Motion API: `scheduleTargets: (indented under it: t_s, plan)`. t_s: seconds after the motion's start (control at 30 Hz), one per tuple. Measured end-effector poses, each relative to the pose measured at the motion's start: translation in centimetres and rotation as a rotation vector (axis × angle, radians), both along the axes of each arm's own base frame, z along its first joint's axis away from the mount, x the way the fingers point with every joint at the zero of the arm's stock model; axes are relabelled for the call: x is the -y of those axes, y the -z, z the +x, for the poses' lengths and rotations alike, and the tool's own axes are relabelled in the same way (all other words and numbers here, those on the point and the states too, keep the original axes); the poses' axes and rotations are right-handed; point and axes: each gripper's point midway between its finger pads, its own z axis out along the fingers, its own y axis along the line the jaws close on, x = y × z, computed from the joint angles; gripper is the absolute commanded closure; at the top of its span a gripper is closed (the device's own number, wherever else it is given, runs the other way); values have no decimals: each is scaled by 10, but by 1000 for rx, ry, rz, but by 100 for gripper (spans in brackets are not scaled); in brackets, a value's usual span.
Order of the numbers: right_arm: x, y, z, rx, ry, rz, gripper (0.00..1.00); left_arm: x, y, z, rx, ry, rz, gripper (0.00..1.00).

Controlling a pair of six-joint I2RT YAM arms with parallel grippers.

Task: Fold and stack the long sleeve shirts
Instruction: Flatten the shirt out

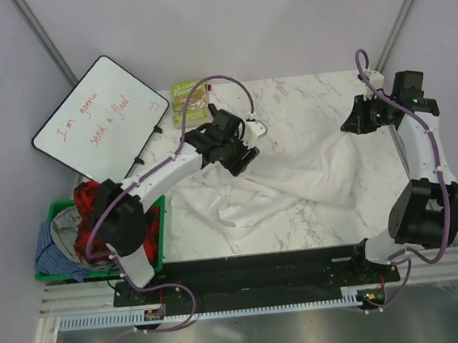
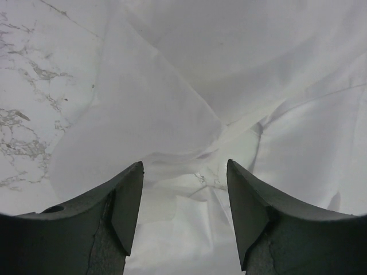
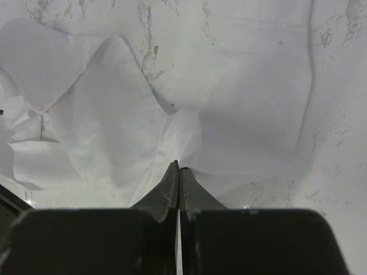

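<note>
A white long sleeve shirt [image 1: 295, 183] lies crumpled across the middle of the marble table [image 1: 304, 107]. My left gripper [image 1: 241, 160] hovers over its left part, jaws open, with nothing between the fingers. In the left wrist view the gripper [image 2: 183, 164] looks down on loose white folds [image 2: 172, 103]. My right gripper [image 1: 348, 126] stands at the shirt's far right corner. In the right wrist view its jaws [image 3: 178, 164] are pressed together, and folds of the shirt [image 3: 114, 126] run up to the tips like a small tent.
A green book [image 1: 190, 101] lies at the table's back left, beside a whiteboard [image 1: 99, 123] with red writing. A green bin [image 1: 52, 210] off the table's left edge holds several other clothes [image 1: 80, 226]. Bare marble shows at the back and the front right.
</note>
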Motion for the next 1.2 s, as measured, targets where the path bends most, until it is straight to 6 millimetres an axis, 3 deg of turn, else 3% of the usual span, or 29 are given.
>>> scheduleTargets:
  t_s: [0.13,0.17,0.27,0.37,0.57,0.67,0.8,0.9,1.03,1.1,1.2]
  plan:
    - [-1,0,-1,-4,-4,7,100,14,23,21,20,-27,78,30]
    - [-2,0,-2,-4,-5,8,100,16,29,24,16,-29,91,22]
    - [-2,-2,-2,0,-7,9,100,23,43,28,1,-27,116,21]
    - [-3,-5,-3,6,-10,10,100,32,51,38,16,-34,137,22]
    - [-4,-5,-4,6,-11,11,100,42,59,40,33,-34,170,30]
    - [-3,-4,-4,5,-10,10,100,42,71,40,29,-39,200,39]
    - [-3,-4,-4,3,-10,10,100,37,84,37,1,-41,237,77]
    - [-3,-4,-4,4,-9,9,100,30,83,39,-2,-52,250,98]
    - [-3,-9,-5,5,-7,6,100,8,66,47,-15,-83,237,98]
    - [-2,-18,-5,16,-12,-2,100,-8,39,49,-30,-95,187,98]
    - [-1,-36,-10,53,-50,-43,100,-32,-21,36,-4,-51,86,98]
